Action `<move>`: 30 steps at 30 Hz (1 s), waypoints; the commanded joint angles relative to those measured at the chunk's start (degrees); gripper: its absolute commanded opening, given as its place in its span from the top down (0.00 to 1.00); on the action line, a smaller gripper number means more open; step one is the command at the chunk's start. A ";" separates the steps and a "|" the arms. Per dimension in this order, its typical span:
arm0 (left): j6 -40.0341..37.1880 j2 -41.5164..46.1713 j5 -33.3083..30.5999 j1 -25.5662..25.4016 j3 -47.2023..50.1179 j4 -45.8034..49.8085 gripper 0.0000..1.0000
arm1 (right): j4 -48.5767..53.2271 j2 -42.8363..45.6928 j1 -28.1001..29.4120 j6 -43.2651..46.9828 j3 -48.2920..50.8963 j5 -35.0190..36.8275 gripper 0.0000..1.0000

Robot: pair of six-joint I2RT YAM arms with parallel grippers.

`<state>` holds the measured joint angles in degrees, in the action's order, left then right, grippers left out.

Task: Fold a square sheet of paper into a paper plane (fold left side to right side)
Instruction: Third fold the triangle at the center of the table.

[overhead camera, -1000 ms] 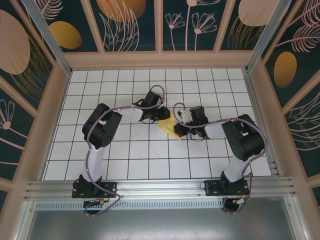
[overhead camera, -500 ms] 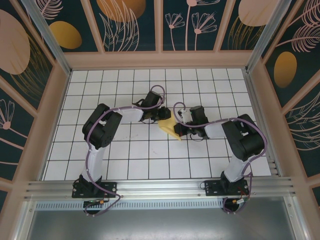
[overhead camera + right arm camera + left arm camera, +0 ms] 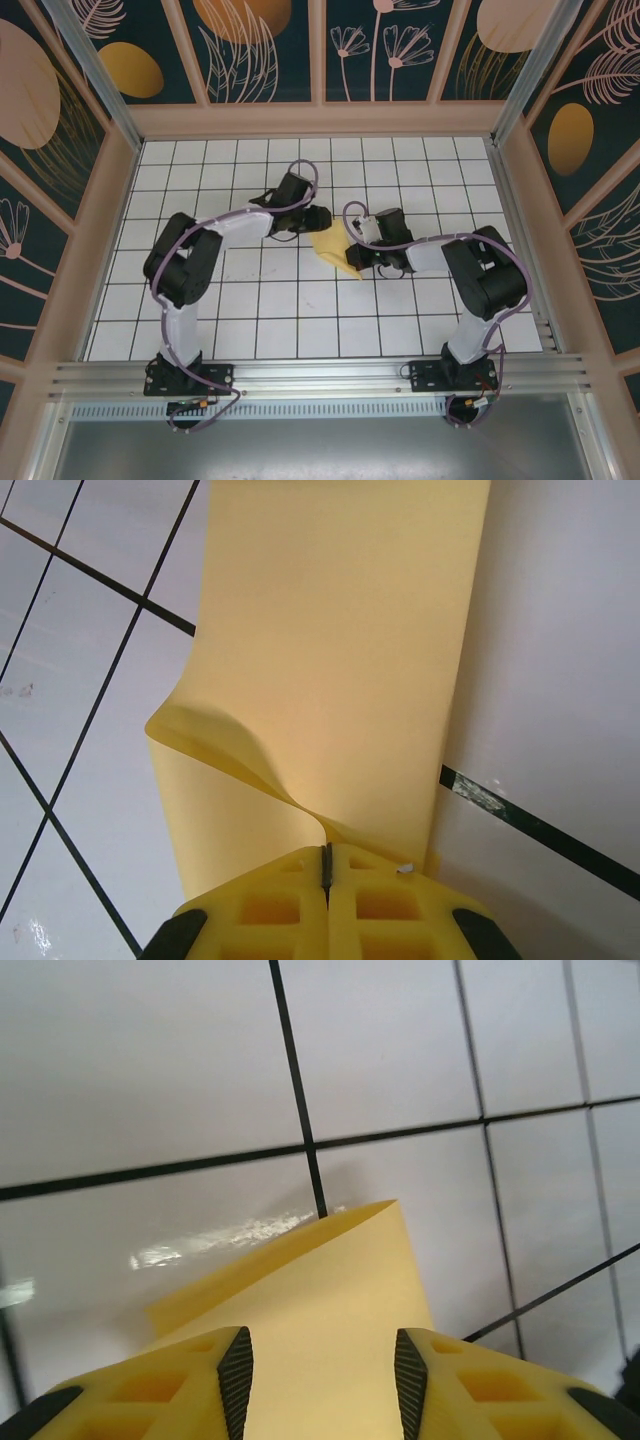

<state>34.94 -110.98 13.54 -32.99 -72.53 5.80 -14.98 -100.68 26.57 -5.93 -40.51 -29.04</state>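
White grid-tiled table is boxed in by leaf-print walls. Left gripper is seen with jaws spread, and the sheet of paper passes between them; contact cannot be told. The sheet of paper is laid mid-table between both arms, its edges partly hidden by the wrists from above. Right gripper is pressed together, pinching the buckled edge.

From above, the right end effector covers one corner of the sheet of paper, the grip too small to read. Right wrist camera: the sheet runs off the top edge. Left wrist camera: it drops past the bottom edge between the fingers of the left end effector, themselves cut off.
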 commanded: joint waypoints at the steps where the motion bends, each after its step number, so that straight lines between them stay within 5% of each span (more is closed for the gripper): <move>1: -0.56 5.68 -0.63 0.41 3.67 0.38 0.57 | 3.83 -3.15 0.33 0.52 0.17 2.12 1.00; 10: 5.16 7.44 15.71 -1.93 13.02 -12.08 0.69 | 4.17 -3.05 0.36 0.70 0.16 2.58 1.00; 30: 4.90 -1.52 11.68 -3.32 12.90 -10.57 0.70 | 4.85 -3.25 0.33 1.10 0.00 3.10 1.00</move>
<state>40.32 -111.11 27.20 -36.14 -59.55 -4.95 -15.00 -101.10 26.57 -5.91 -40.88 -29.21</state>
